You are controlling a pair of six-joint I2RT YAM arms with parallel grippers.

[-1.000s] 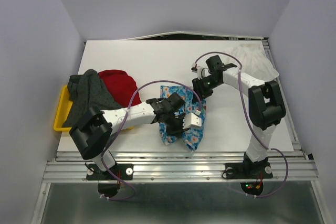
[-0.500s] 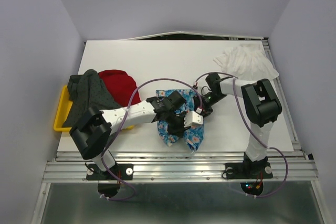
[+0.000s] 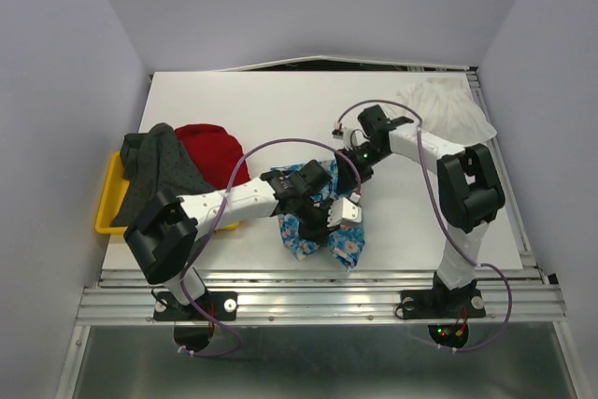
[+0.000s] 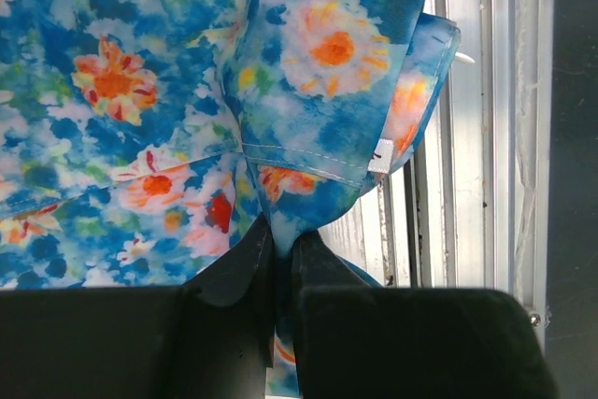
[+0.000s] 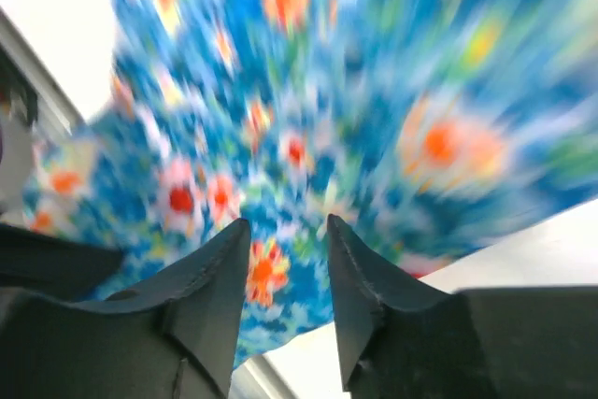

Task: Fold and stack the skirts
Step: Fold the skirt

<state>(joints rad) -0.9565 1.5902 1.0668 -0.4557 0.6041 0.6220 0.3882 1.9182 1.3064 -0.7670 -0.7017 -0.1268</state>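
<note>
Since a second ago the blue flowered skirt (image 3: 341, 245) has bunched up, lower centre of the top view. There the left gripper (image 4: 283, 235) pinches its fold. Just above, the right gripper (image 5: 288, 223) has fingers partly apart; a grip I cannot tell. At left lie the grey skirt (image 3: 163, 170) and red skirt (image 3: 210, 149), at upper right the white skirt (image 3: 458, 109).

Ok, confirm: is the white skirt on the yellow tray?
No, the white skirt lies crumpled at the table's far right corner; the yellow tray sits at left.

Thin matt cloth skirt (image 4: 140, 91); smooth white table (image 3: 280, 109)
</note>
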